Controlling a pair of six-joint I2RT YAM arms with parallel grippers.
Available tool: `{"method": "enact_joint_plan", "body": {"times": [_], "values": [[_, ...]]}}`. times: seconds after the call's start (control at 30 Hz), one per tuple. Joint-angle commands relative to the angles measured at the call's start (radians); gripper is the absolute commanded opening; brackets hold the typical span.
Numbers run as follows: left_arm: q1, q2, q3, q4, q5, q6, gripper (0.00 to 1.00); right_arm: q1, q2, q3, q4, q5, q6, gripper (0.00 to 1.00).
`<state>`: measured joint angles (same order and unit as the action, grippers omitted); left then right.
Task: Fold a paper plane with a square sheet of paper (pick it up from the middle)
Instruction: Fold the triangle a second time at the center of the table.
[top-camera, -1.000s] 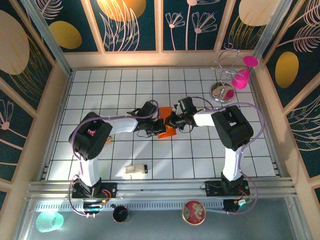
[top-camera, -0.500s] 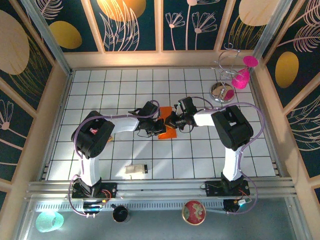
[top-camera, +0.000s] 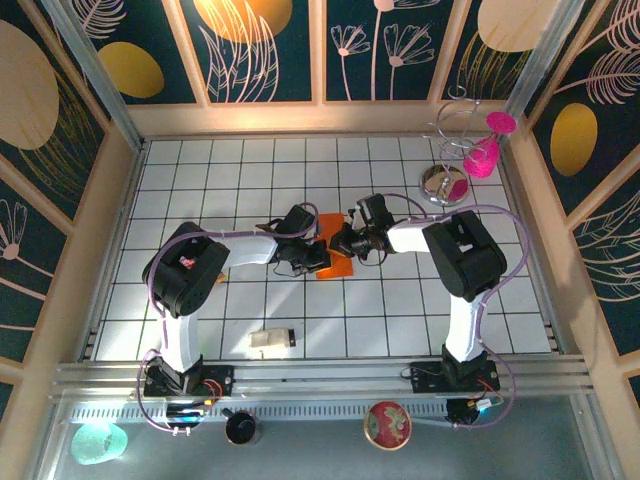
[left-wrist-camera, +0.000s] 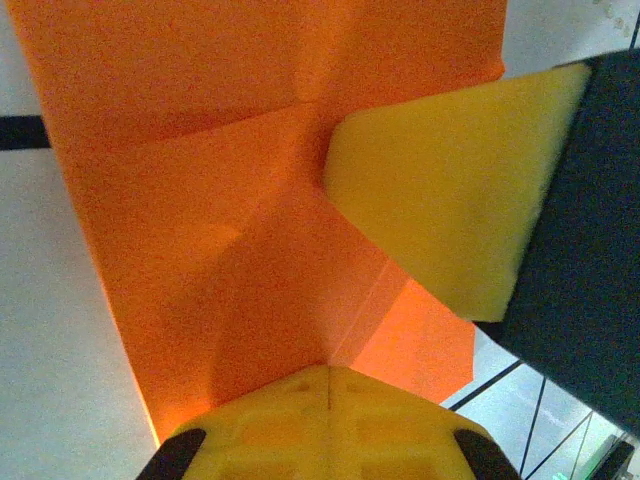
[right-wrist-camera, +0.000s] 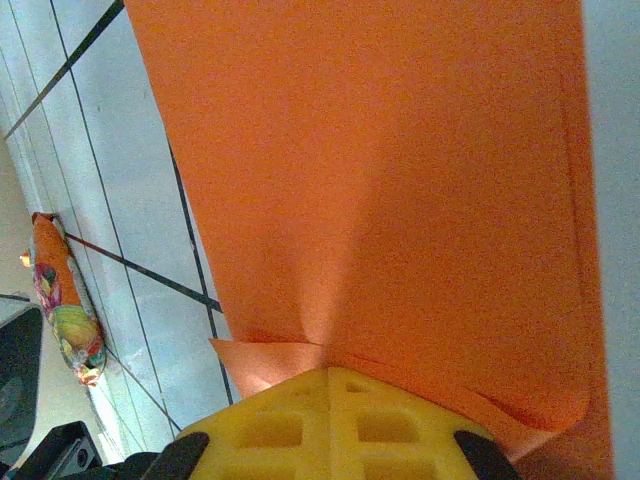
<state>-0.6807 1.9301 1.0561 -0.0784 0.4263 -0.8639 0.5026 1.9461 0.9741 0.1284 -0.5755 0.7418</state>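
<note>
Two closed grippers, the left gripper (top-camera: 312, 254) and right gripper (top-camera: 340, 243), pinch the creased square sheet of paper (top-camera: 338, 266) mid-table on white tiles (top-camera: 400, 300); the right wrist view adds a crinkled wrapper (right-wrist-camera: 62, 300) at 9 o'clock.

Left tool (left-wrist-camera: 328, 378) pinches the creased orange paper (left-wrist-camera: 200, 180).

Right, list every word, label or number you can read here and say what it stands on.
No text can be read.
On the bright orange sheet of paper: nothing, it is plain.
On the small multicoloured crinkled wrapper: a print too blurred to read.
On the round red patterned disc at the near edge: too small to tell.
</note>
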Motion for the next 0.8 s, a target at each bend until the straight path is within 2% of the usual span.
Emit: {"method": "enact_joint_plan", "body": {"times": [0.0,0.57,0.77], "values": [[-0.004,0.018,-0.037,-0.047,-0.017,0.022,0.00,-0.010,0.060,-0.047,-0.109,0.097,-0.009,0.00],[-0.003,-0.130,-0.238,-0.074,0.006,0.007,0.00,-0.015,0.060,-0.068,-0.087,0.087,-0.009,0.00],[0.002,-0.243,-0.184,-0.046,0.000,0.008,0.00,-0.014,0.060,-0.072,-0.067,0.072,-0.001,0.00]]}}
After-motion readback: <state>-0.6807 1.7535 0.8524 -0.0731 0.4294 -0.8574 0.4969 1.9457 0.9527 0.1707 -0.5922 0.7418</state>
